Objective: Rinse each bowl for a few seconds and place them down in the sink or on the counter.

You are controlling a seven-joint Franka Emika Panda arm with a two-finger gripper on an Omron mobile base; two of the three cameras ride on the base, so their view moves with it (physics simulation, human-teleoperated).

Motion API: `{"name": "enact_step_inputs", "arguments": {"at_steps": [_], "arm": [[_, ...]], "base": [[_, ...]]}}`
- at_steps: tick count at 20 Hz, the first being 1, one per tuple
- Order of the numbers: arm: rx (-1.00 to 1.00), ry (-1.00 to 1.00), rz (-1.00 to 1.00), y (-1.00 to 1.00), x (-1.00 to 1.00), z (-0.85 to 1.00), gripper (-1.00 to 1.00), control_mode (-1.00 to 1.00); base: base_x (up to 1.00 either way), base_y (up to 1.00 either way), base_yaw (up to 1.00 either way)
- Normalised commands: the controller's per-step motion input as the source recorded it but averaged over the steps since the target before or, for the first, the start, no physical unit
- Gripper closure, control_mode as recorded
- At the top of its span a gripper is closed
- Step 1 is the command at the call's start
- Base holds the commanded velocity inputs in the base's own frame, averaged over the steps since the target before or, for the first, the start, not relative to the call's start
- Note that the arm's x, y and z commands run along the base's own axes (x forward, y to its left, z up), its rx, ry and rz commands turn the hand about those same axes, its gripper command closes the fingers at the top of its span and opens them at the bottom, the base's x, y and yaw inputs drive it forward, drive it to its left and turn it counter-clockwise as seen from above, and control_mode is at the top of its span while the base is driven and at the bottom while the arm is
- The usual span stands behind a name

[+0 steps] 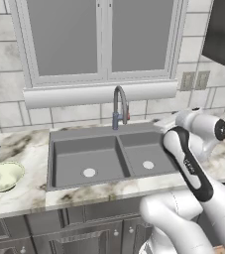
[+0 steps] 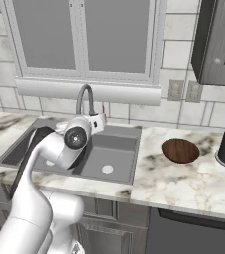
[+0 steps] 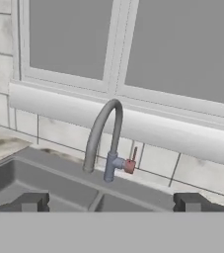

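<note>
gripper [image 3: 111,201] wide open, holding nothing; faces faucet [image 3: 101,138] over sink [image 3: 44,183]

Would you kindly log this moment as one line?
pincer: open, empty, facing faucet | cream-green bowl: counter left of sink | brown bowl: counter right | rinsing: not started

Evenly, softly lit, with no strong shadows; faint gloss on the marble table [image 2: 183,183]; slightly soft, low-resolution rendering, blurrier in the hand view.

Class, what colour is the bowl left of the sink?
Pale cream-green bowl, clearest in the left base view.
</note>
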Motion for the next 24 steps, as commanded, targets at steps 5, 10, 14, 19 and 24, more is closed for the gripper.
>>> {"name": "enact_step_inputs", "arguments": {"at_steps": [5,10,14,19,24], "arm": [[0.0,-0.13,0.06,-0.01,0.27,-0.07,-1.0,-1.0],[0.0,-0.06,0.06,0.0,0.33,-0.07,-1.0,-1.0],[0.0,-0.03,0.04,0.0,0.38,-0.08,-1.0,-1.0],[0.01,-0.03,0.05,0.0,0.36,-0.07,-1.0,-1.0],[0.01,-0.01,0.03,0.0,0.33,-0.07,-1.0,-1.0]], "base": [[0.0,0.0,0.0],[0.0,0.0,0.0],[0.0,0.0,0.0],[0.0,0.0,0.0],[0.0,0.0,0.0]]}}
